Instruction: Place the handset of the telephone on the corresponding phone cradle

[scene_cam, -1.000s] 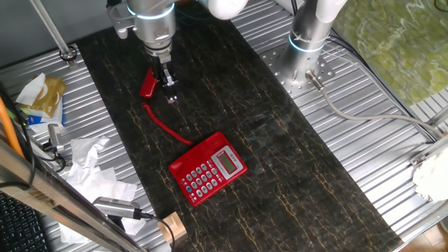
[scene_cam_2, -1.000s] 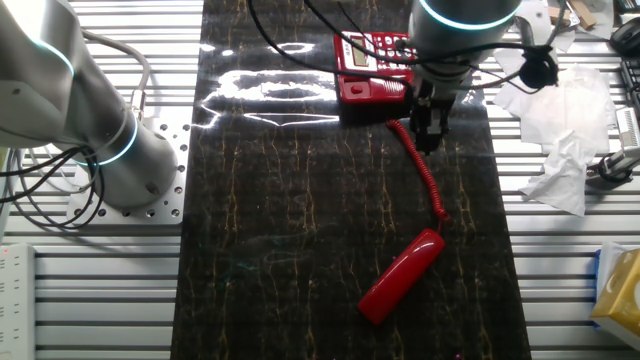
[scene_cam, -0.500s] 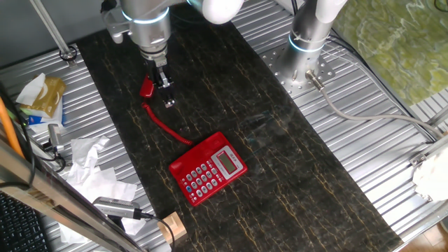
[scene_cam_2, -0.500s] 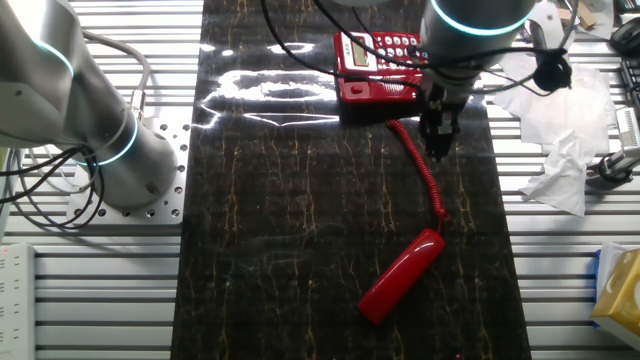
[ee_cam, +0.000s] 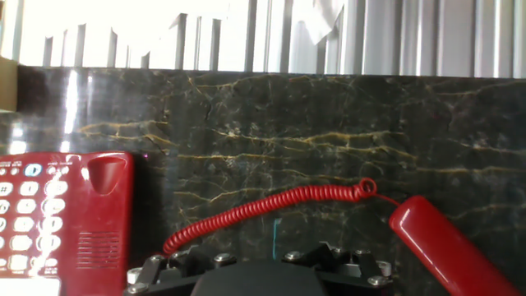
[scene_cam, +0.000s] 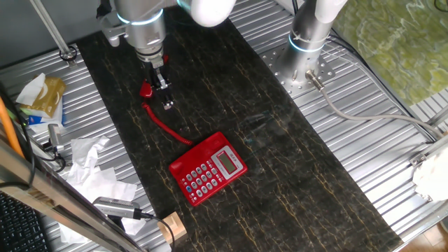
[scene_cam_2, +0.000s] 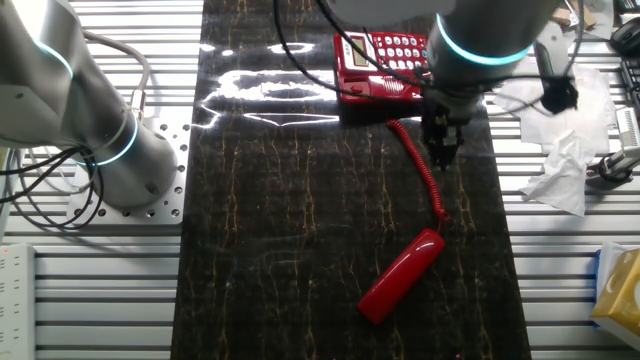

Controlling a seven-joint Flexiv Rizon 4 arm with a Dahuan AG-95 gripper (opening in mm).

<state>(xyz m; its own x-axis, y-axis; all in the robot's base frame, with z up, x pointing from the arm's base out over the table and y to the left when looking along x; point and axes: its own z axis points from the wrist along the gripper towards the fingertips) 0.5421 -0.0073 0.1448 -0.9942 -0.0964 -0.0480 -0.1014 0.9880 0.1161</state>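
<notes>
The red handset (scene_cam_2: 402, 276) lies flat on the dark mat, apart from the telephone (scene_cam_2: 380, 68). A coiled red cord (scene_cam_2: 421, 168) joins them. In one fixed view the handset (scene_cam: 146, 89) is partly hidden behind my arm, and the telephone (scene_cam: 208, 169) sits nearer the front. My gripper (scene_cam_2: 440, 155) hangs above the cord, between telephone and handset, and its fingers are wide apart and empty. It also shows in one fixed view (scene_cam: 166, 103). The hand view shows the handset (ee_cam: 444, 247) at lower right, the cord (ee_cam: 271, 205), and the bare phone cradle (ee_cam: 107, 215); my fingertips are out of frame.
A second robot arm's base (scene_cam_2: 110, 150) stands beside the mat. Crumpled white paper (scene_cam_2: 560, 150) and a yellow packet (scene_cam_2: 620, 290) lie on the ribbed metal table (scene_cam_2: 100, 290) next to the mat. A small wooden block (scene_cam: 171, 227) sits at the mat's corner.
My arm has shifted away from the telephone, along the cord towards the handset. The handset, cord and telephone have not moved.
</notes>
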